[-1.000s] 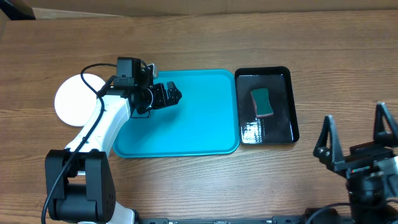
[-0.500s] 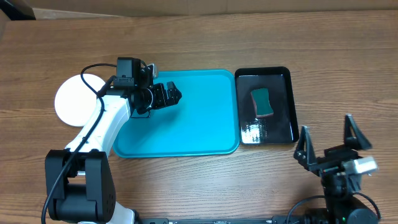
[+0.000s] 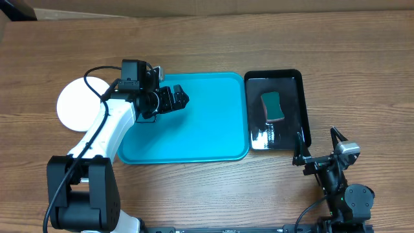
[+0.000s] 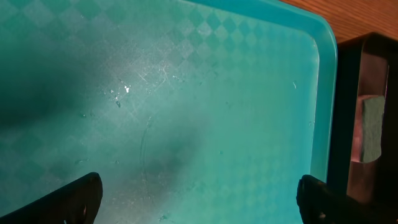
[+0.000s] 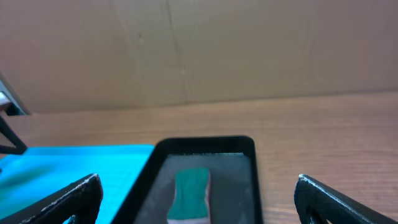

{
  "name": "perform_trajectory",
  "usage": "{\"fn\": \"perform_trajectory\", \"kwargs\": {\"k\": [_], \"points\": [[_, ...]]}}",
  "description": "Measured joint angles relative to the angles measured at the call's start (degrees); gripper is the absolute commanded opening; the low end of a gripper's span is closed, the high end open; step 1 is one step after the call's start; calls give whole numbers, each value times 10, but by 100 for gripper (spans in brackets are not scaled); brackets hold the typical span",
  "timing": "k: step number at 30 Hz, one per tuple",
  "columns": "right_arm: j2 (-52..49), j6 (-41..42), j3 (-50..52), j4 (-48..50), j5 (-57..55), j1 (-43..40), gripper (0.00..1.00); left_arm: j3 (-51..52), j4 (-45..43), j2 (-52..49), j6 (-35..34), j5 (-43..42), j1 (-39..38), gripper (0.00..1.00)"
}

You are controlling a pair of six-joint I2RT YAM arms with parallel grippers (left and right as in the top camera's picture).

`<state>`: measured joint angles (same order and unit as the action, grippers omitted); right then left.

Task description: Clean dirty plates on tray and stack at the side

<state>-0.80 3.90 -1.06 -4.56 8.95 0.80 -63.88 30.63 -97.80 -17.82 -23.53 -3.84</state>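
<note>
The turquoise tray [image 3: 207, 139] lies mid-table, and no plate shows on its bare surface [image 4: 205, 93]. One white plate [image 3: 74, 103] rests on the wood left of the tray, partly covered by my left arm. No other plate shows. My left gripper [image 3: 176, 98] hovers over the tray's upper left part. In the left wrist view the left gripper [image 4: 198, 202] is open, with only tray between its fingertips. My right gripper [image 3: 318, 147] sits near the table's front right edge. It is open [image 5: 200, 200] and empty, and it faces the black tray.
A glossy black tray [image 3: 301, 103] stands right of the turquoise one and holds a green sponge [image 3: 272, 106]. The sponge [image 5: 191, 190] shows ahead of my right gripper. A cardboard wall [image 5: 199, 50] rises behind the table.
My right arm has swung left and dropped back toward the table's front edge, its gripper still open. The left arm and the plate have not moved.
</note>
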Motion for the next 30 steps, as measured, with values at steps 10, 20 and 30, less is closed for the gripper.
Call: {"fn": "perform_trajectory", "kwargs": {"k": [10,20,30], "points": [[1,-66,0,1,-5,0,100,0,0,0,0,0,0,100],[1,-73,0,0,-6,0,100,0,0,0,0,0,0,100],[1,-74,0,0,-9,0,100,0,0,0,0,0,0,100]]}}
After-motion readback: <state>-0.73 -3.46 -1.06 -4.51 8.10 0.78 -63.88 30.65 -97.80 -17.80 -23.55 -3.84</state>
